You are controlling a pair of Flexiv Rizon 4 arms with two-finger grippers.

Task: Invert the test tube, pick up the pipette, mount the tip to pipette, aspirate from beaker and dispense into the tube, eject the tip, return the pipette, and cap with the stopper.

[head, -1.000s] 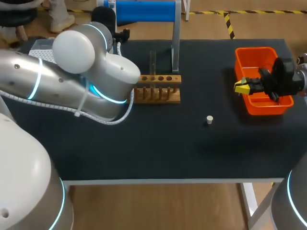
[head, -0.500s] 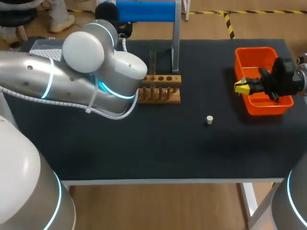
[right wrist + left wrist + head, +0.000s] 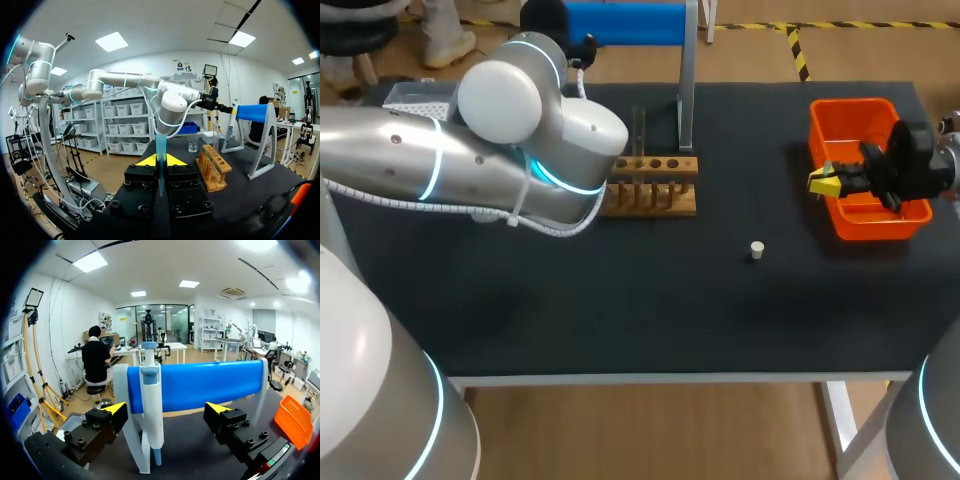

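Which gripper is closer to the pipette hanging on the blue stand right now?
Left. The left gripper is open, with the pipette hanging just ahead of its fingers. The right gripper is off at the orange bin, shut on a blue tip.

Light: bright and even, coming from overhead. The black table (image 3: 620,300) is matt with no glare, and shadows on it are faint. The left arm (image 3: 490,175) shell shows broad white highlights. There is a soft sheen along the blue roll (image 3: 210,385) just ahead of the left gripper (image 3: 166,409), whose fingers stand apart. The blue tip (image 3: 160,147), clamped in the right gripper (image 3: 160,161), is lit through and looks pale at its upper end.
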